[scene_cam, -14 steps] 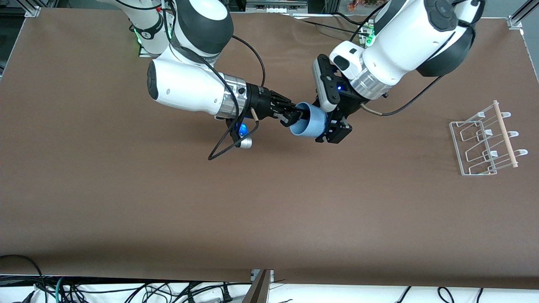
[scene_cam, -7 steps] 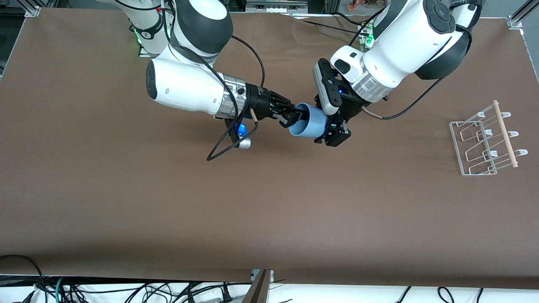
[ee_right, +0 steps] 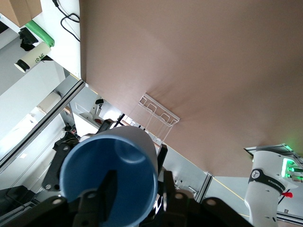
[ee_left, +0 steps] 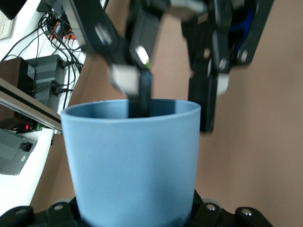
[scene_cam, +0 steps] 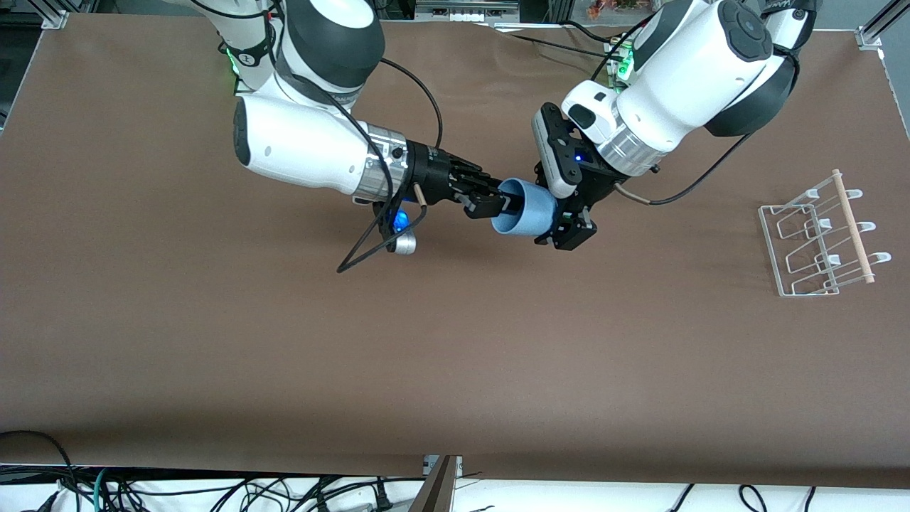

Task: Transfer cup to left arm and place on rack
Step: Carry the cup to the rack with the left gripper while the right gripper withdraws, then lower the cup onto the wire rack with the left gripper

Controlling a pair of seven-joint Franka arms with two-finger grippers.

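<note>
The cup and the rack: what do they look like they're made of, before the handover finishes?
The cup: probably plastic, matte light blue, one even colour with a thin smooth wall and no glaze shine. The rack: thin white wire, likely coated metal, bent into upright loops, with a pale wooden-looking rod along one side; its plain tan colour suggests bare wood, though that is unsure.

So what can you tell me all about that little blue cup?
The cup is a small light-blue tumbler, smooth like plastic, slightly tapered, with no handle. It lies on its side in the air above the brown table, its open mouth toward the right arm. The left gripper is shut around its base end. One finger of the right gripper reaches inside the rim and one stays outside. It looks empty. The rack sits apart, toward the left arm's end.
</note>
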